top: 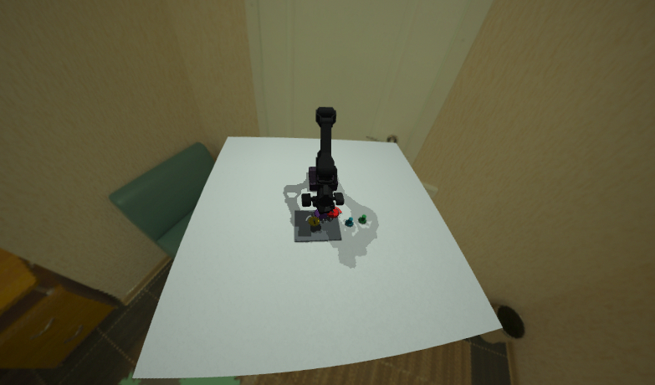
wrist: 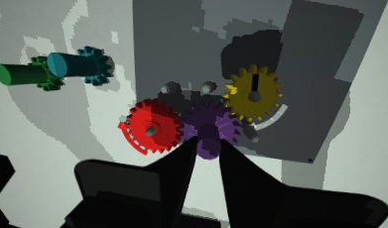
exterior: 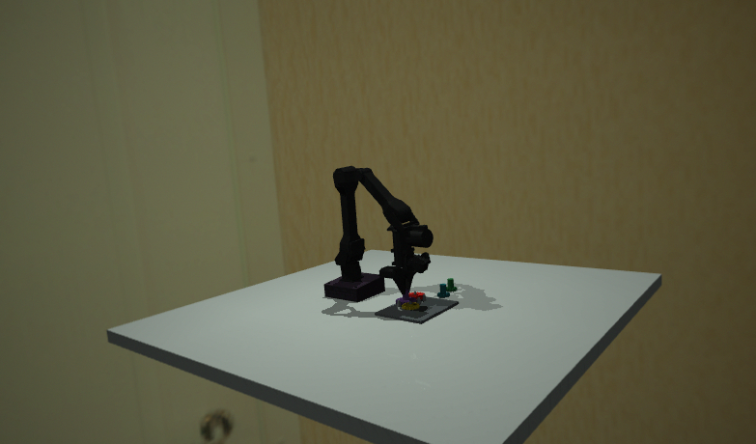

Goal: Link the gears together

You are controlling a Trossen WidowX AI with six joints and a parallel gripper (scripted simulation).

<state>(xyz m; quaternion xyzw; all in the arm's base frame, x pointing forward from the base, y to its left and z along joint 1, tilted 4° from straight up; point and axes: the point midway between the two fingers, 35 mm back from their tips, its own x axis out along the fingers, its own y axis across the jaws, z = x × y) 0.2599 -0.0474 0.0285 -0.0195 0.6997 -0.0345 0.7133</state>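
Observation:
My gripper is shut on the handle of the purple gear, over the grey board. In the wrist view the purple gear lies between the red gear and the yellow gear, its teeth at the edges of both. Whether it sits flat, and any peg under it, is hidden. Bare pegs show at the peg, the peg and the peg.
The teal gear and the green gear stand upright on the white table, beside the board on the red gear's side. The arm's base stands behind the board.

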